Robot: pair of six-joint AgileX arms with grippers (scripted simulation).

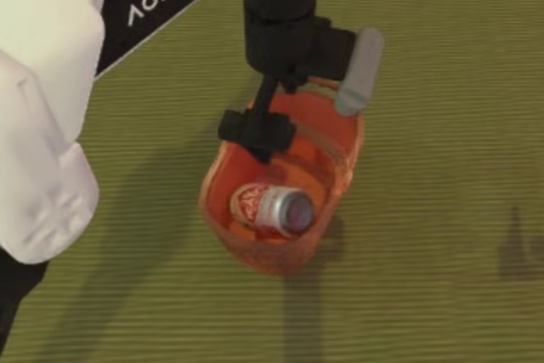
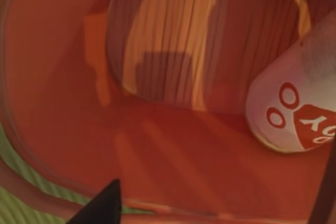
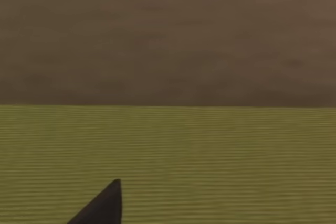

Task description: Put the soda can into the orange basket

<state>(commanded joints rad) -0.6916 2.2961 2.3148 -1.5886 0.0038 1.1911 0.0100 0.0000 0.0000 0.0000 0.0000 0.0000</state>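
Top view: the small white cylindrical soda can [image 1: 272, 208], with red lettering and silvery metal ends, lies on its side on the bottom of the oval orange woven basket [image 1: 223, 178], toward the basket's near end. The basket hangs above the green ribbed table [image 1: 442, 167]. The left gripper [image 1: 255, 133] of the AgileX left arm hangs over the far part of the basket, above and apart from the can. Whether its fingers grip anything, and whether they are spread or closed, cannot be told.

Left wrist view: the orange basket interior fills the picture, the can's white side and red lettering [image 2: 299, 116] lying against the slatted bottom. One dark fingertip [image 2: 102, 208] shows at the picture's edge.

Right wrist view: bare green table [image 3: 210, 161], a brown surface beyond it, and a single dark fingertip [image 3: 102, 208]. The right gripper's finger state cannot be told.
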